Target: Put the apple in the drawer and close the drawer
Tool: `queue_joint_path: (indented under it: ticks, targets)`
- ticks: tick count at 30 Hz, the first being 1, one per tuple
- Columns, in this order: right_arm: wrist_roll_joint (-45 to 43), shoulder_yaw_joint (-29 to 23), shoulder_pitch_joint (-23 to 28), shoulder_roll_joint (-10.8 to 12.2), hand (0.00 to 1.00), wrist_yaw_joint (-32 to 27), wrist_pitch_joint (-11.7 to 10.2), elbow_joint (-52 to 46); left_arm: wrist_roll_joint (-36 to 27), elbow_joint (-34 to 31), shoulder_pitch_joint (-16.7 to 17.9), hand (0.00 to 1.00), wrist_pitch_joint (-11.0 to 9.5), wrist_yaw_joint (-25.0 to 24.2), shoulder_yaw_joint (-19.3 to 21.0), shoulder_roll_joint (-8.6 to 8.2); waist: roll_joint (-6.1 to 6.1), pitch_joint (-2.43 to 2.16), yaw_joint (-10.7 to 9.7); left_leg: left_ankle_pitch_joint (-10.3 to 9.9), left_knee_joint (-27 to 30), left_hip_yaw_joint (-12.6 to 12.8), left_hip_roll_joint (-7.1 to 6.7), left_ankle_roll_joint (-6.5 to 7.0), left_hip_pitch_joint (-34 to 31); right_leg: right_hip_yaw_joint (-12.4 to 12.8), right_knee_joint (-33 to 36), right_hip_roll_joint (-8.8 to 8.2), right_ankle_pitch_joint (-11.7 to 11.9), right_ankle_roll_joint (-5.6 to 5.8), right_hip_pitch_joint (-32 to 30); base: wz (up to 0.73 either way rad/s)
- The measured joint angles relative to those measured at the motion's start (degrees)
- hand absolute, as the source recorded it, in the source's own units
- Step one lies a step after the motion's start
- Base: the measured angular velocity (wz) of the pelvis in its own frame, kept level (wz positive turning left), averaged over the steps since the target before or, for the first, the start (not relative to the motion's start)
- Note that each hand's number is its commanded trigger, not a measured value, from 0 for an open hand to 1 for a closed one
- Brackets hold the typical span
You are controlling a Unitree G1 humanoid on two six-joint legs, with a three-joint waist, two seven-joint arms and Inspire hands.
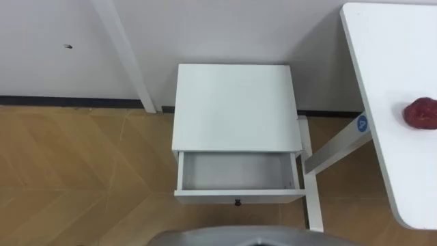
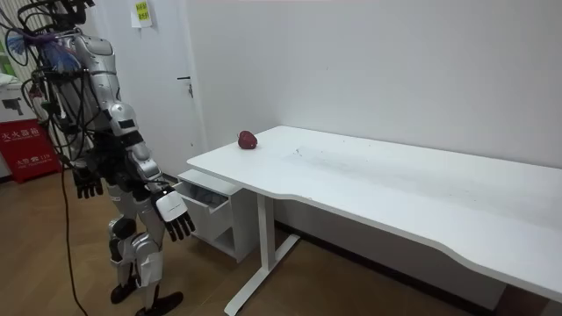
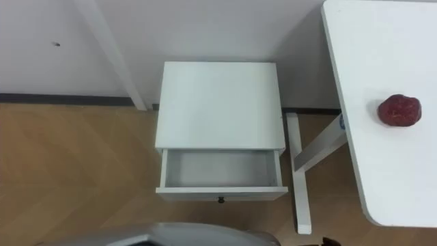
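A dark red apple (image 1: 422, 113) lies on the white table (image 1: 392, 61) to my right, near its edge. In front of me stands a small white nightstand (image 1: 235, 106) against the wall. Its drawer (image 1: 235, 171) is pulled out with nothing inside, and a dark knob (image 1: 237, 201) shows on the drawer front. In the room view I stand upright facing the nightstand, an arm's reach from the drawer (image 2: 204, 195). My left hand (image 2: 88, 184) and right hand (image 2: 178, 218) hang beside my hips with fingers spread, holding nothing. The apple (image 2: 248, 140) sits at the table's end nearest me.
The table's white leg and foot (image 1: 311, 171) stand right beside the nightstand. A white door frame (image 1: 126, 55) runs up the wall to the left. Wooden floor (image 1: 82, 171) lies open to the left of the nightstand.
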Motion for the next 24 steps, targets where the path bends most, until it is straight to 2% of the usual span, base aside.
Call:
queue_joint_path:
  ticks: [6, 12, 14, 15, 17, 20, 24]
  targets:
    - [2.8, 0.0, -0.5, 0.1, 0.00, 0.0, 0.0, -0.1, 0.0, -0.1, -0.3, 0.00, 0.0, 0.0, 0.0, 0.01, -0.10, -0.06, 0.0, 0.0, 0.3, 0.0, 0.00, 0.01, -0.1, 0.0, 0.0, 0.01, 0.0, 0.00, -0.1, 0.00]
    - [23.2, -2.2, -0.5, 1.0, 0.00, 0.2, 0.0, -0.1, 0.1, -0.1, -0.5, 0.00, -0.3, 0.1, 0.3, -0.03, -0.05, -0.03, -0.4, 0.1, 0.4, 0.2, -0.08, 0.09, 0.4, 1.3, 0.0, 0.01, 0.0, 0.00, 0.3, -0.01]
    - [33.8, -7.4, -0.2, 1.0, 0.00, 0.7, 0.0, 0.0, -0.2, -0.1, -0.1, 0.00, -0.9, 0.1, 1.6, 0.01, 0.02, 0.15, -1.4, 0.1, 0.1, 0.2, -0.13, 0.14, 1.0, 1.3, 0.0, -0.06, 0.0, 0.02, 0.9, 0.00]
    - [37.2, -8.8, -0.2, 1.0, 0.00, 0.7, 0.0, -0.1, -0.2, -0.1, 0.2, 0.00, -1.2, 0.2, 2.1, 0.04, 0.00, 0.12, -1.7, 0.1, 0.0, 0.2, -0.13, 0.14, 1.2, 1.3, 0.0, -0.05, 0.0, 0.05, 1.0, -0.04]
    - [49.9, -16.1, 0.4, 1.1, 0.00, 0.5, 0.0, -2.1, -0.3, -0.1, 0.9, 0.00, -2.0, 0.1, 5.4, 0.05, -0.05, 0.10, -3.0, 0.1, 0.0, 0.9, -0.10, 0.14, 1.3, 1.5, 0.0, -0.04, 0.0, 0.06, 0.9, -0.11]
    - [63.8, -23.6, 0.4, 0.9, 0.00, 0.0, -0.2, -4.3, -1.0, 0.0, 0.9, 0.00, -2.3, 0.0, 8.3, 0.40, 0.00, -0.03, -4.2, 0.1, 0.0, 1.5, -0.02, 0.14, 1.2, 1.8, 0.1, -0.03, 0.0, 0.06, 0.6, -0.11]
    - [78.4, -27.6, 0.5, 0.9, 0.00, -0.8, -1.0, -7.1, -3.6, 0.4, 0.9, 0.00, -3.3, 0.1, 9.1, 0.49, -0.01, -0.21, -5.3, 0.1, 0.0, 1.8, -0.01, 0.14, 1.1, 2.5, 0.3, 0.03, 0.0, 0.05, 0.2, -0.09]
